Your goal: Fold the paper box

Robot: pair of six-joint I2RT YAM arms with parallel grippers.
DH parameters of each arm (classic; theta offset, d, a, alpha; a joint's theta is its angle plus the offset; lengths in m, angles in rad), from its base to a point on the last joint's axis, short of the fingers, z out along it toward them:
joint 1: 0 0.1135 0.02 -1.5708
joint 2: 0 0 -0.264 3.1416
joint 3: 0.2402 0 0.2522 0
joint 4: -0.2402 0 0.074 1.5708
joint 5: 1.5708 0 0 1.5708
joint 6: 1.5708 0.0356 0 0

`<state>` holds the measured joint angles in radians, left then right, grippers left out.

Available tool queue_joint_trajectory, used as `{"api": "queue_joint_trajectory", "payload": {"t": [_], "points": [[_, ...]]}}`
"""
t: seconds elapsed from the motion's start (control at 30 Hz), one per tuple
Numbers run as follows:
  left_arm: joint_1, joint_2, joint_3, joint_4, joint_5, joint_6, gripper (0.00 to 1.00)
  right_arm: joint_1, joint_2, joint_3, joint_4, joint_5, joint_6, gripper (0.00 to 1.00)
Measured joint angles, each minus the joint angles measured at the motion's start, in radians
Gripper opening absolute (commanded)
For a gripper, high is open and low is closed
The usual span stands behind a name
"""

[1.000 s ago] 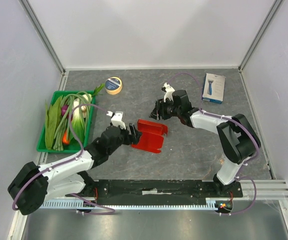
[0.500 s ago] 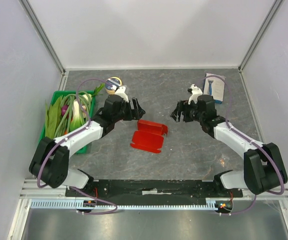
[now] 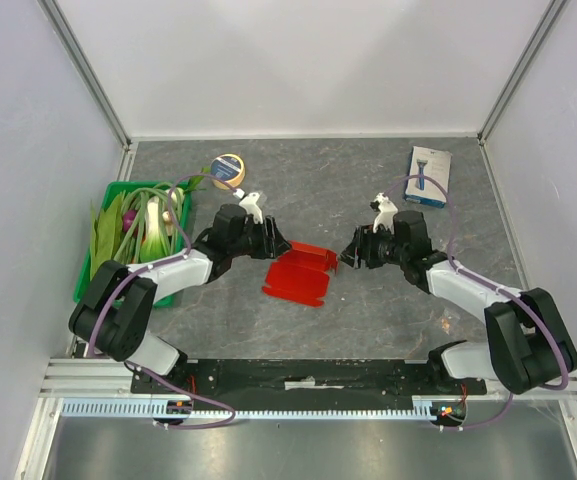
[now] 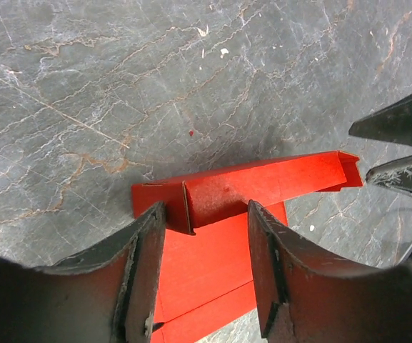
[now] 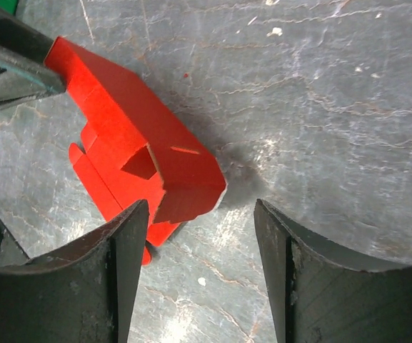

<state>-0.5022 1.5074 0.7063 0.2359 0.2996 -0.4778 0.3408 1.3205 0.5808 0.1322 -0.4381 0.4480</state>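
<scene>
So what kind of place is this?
Probably a robot test booth: plain white walls around a grey table, left arm and right arm bolted at its edge, props like the paper box and tape roll.

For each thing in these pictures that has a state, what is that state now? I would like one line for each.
paper box, partly folded: one long wall raised, the rest lying flat.
left pincer, open, astride one end of the raised wall.
right pincer, open, at the wall's other end.
green tray, filled with vegetables.
tape roll, lying flat.
white-and-blue box, closed, lying flat.
</scene>
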Motion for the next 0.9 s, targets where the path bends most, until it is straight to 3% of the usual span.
{"api": "queue_joint_trajectory", "payload": {"t": [0.23,0.3,0.43,0.53,0.6,0.7,0.9], "points": [[0.001,0.000,-0.029,0.061,-0.002,0.000,0.47,0.027,0.037,-0.013,0.066,-0.051,0.024,0.45],[0.001,-0.001,-0.039,0.079,-0.002,-0.001,0.47,0.036,0.046,-0.021,0.090,-0.056,0.033,0.48],[0.001,-0.001,-0.043,0.089,-0.002,-0.001,0.47,0.043,-0.013,-0.068,0.106,-0.044,0.056,0.68],[0.001,-0.001,-0.048,0.097,-0.002,-0.001,0.47,0.045,-0.117,-0.065,0.045,0.068,0.051,0.72],[0.001,-0.002,-0.053,0.103,-0.003,-0.001,0.46,0.040,-0.192,-0.053,0.005,0.168,0.041,0.72],[0.001,-0.007,-0.059,0.108,-0.003,-0.002,0.46,0.035,-0.220,-0.009,-0.039,0.292,0.003,0.56],[0.001,-0.011,-0.072,0.123,-0.006,-0.007,0.43,0.055,0.068,0.187,-0.134,0.390,-0.101,0.49]]}}
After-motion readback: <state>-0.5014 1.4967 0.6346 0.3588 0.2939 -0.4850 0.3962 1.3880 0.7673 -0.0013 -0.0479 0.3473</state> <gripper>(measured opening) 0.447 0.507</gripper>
